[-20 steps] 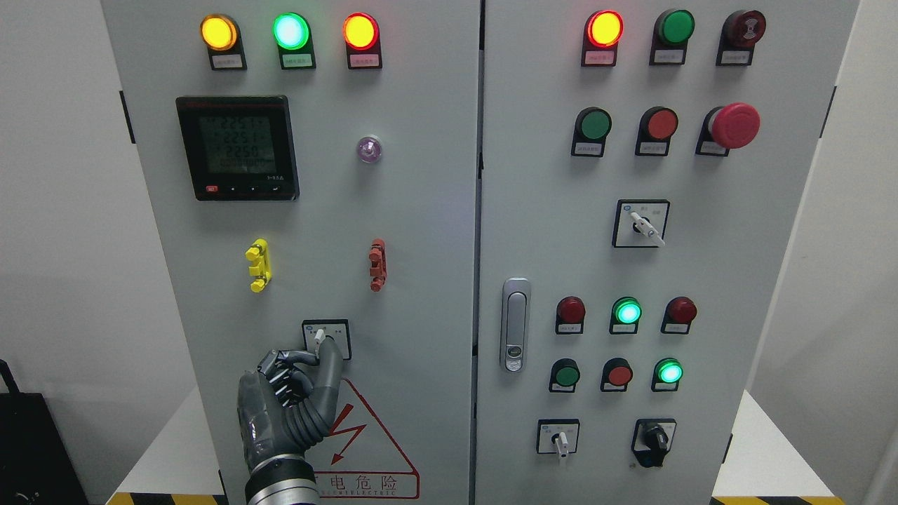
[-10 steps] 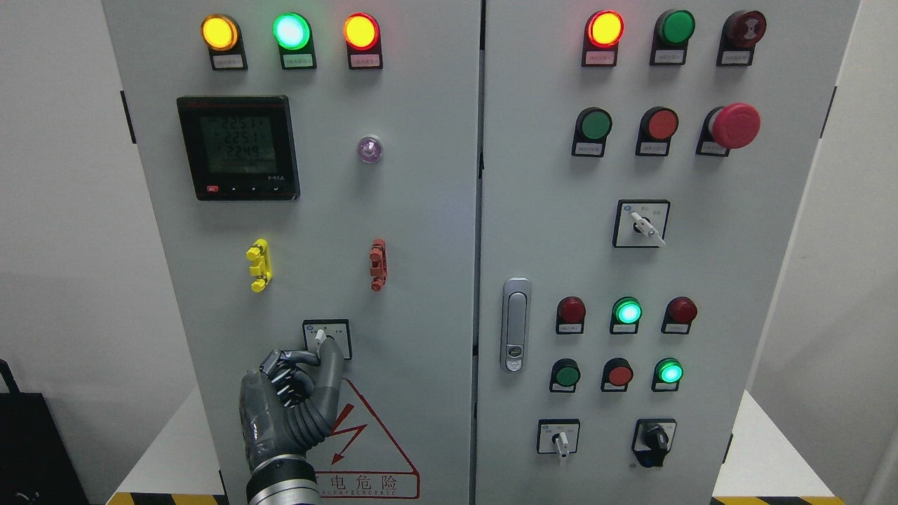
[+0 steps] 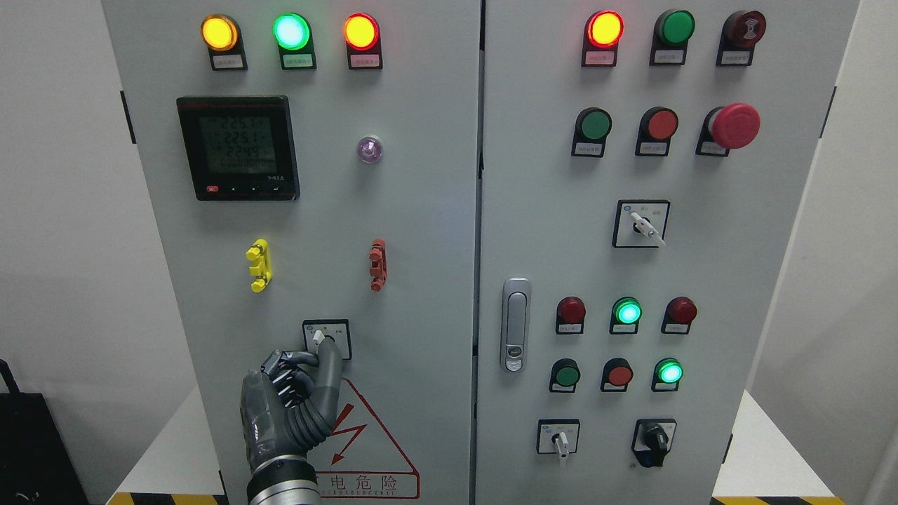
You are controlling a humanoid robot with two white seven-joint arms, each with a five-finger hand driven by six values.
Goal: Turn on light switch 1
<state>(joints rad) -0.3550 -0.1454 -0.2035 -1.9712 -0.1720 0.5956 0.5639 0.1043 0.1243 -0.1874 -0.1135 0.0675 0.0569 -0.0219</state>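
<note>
Low on the left cabinet door sits a small rotary selector switch [image 3: 326, 338] on a black-framed plate, its white lever pointing up and slightly left. My left hand [image 3: 317, 359] comes up from the bottom edge, left of the middle. Its thumb and curled forefinger are pinched on the lower part of the switch knob, and the other fingers [image 3: 284, 375] are folded into the palm. The hand hides the bottom of the knob. My right arm is out of view.
The left door carries three lit lamps [image 3: 290, 31], a digital meter [image 3: 238, 147], yellow [image 3: 258, 265] and red [image 3: 377, 264] clips and a red warning triangle [image 3: 365, 442]. On the right door are a handle [image 3: 515, 324], push buttons, an emergency stop [image 3: 734, 125] and more selector switches [image 3: 559, 438].
My left hand has barely shifted, staying pinched on the switch. The white lever keeps about the same up-left angle. Only the meter digits flicker.
</note>
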